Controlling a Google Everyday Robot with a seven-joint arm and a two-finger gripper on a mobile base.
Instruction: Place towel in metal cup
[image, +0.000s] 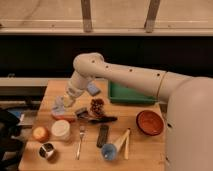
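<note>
The gripper (61, 103) hangs high near the left edge of the wooden counter (52, 90), and the pale bluish wad at its tip looks to me like the towel (56, 108), though I cannot tell whether the tool is clamped on it or loose. Being soft, light cloth, it should crumple easily and is best pinched at a bunched middle so no corner trails. The metal cup (46, 150), small, shiny and hard-walled, stands at the front-left corner, beside a smooth white tub (61, 130).
</note>
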